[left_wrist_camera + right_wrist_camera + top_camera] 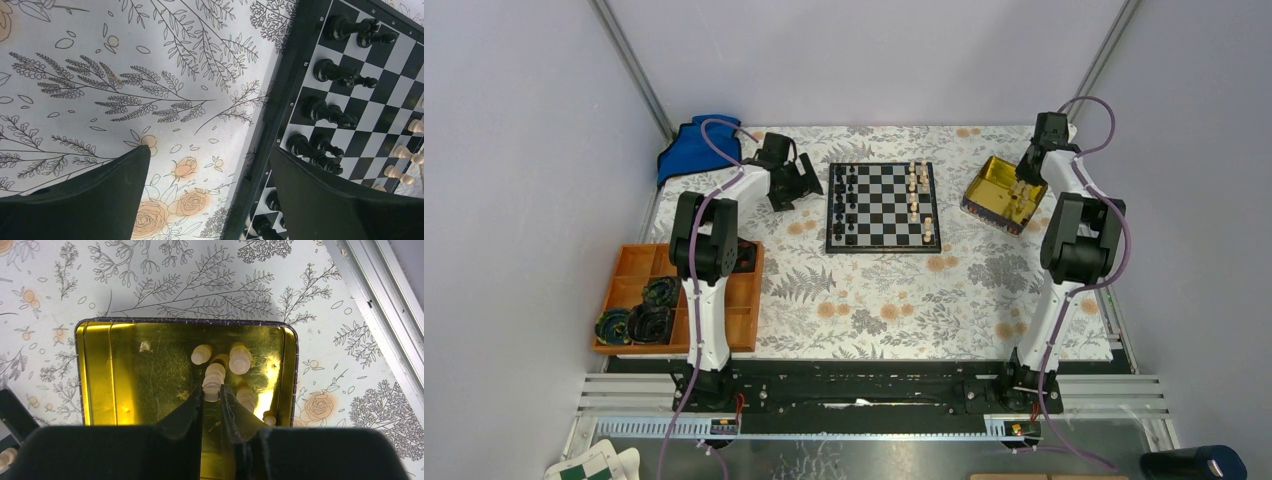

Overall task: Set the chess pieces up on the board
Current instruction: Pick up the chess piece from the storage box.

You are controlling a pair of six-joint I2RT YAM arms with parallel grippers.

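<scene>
Right hand [212, 390] tight on pale chess piece [215, 373] in gold tin [125, 370]; left hand [209, 151] spread.

The board [883, 207] sits on a flowery table [874, 300]. Black pieces [848, 205] stand along the board's left side, and pale pieces [915, 186] stand along its right side. Right of the board is a gold tin [994, 200], with the right gripper [1025, 180] over it. The left gripper [810, 183] is just left of the board.
</scene>
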